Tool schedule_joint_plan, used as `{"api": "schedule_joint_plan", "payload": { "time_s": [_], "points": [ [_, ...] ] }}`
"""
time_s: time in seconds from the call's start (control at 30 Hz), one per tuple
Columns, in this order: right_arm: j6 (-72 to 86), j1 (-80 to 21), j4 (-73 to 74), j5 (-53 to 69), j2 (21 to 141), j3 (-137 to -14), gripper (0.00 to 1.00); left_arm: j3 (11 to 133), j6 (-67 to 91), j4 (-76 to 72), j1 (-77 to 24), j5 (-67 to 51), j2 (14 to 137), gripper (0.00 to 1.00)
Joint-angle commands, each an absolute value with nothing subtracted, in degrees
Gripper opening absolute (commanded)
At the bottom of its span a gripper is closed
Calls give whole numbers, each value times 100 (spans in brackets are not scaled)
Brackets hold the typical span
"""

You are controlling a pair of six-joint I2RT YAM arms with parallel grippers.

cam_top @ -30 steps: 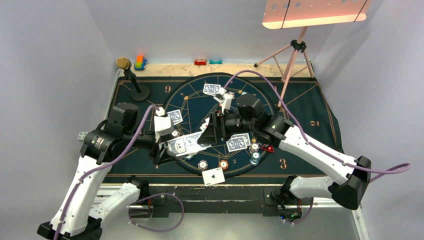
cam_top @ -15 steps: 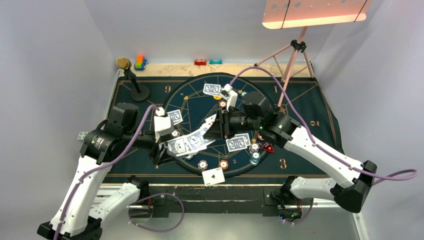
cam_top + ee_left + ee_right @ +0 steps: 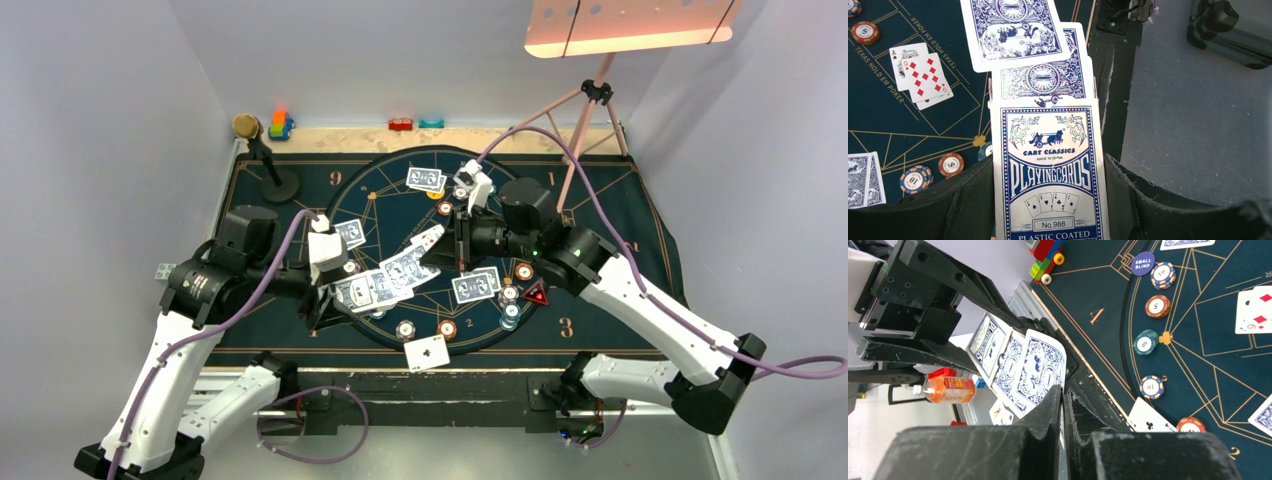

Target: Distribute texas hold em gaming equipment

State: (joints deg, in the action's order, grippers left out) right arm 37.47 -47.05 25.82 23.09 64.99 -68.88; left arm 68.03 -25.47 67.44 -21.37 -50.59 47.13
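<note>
While the dark felt tabletop (image 3: 640,220) carries several dealt cards and scattered chips, the step in hand is judged to be the drawing of one more card from the pack for dealing.

The card box (image 3: 1048,165) is gripped across its width by the left claw (image 3: 1048,202) and is held above the near left part of the ring printed on the felt. A run of fanned cards (image 3: 1040,80) is seen sliding out of its open end towards the middle. The right claw (image 3: 1063,397) is closed edge-on upon the outermost card (image 3: 1040,367), which appears pinched at its corner only. In the overhead view that card is held in the air between the two claws, clear of the felt.

For the step to be done well, the box should be held steady and level, so that the loosened cards behind are not spilled. The pinched card should be drawn straight along its own plane and away from the fan. The neighbouring card overlaps it closely and could be dragged along, so a slow pull is advised. It should then be laid flat at a seat not yet served.

The face-up pair (image 3: 918,75) should not be disturbed, nor should the poker chips (image 3: 447,328) or the small triangular marker (image 3: 537,296) near the right arm.
</note>
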Motion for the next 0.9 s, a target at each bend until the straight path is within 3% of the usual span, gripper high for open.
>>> {"api": "schedule_joint_plan", "payload": {
  "time_s": [0.0,0.6,0.87],
  "points": [
    [3626,-4574,2667,2103,6321,-7185,3,6962,-2511,6609,-2088,-5291,4658,0],
    [4093,-3399,2297,2730,6307,-6977,0,6961,-2540,6627,-2092,-5258,4676,0],
    [3985,-3181,1291,2703,7738,-6339,0,7005,-2547,6659,-2090,-5239,4683,0]
  ]
}}
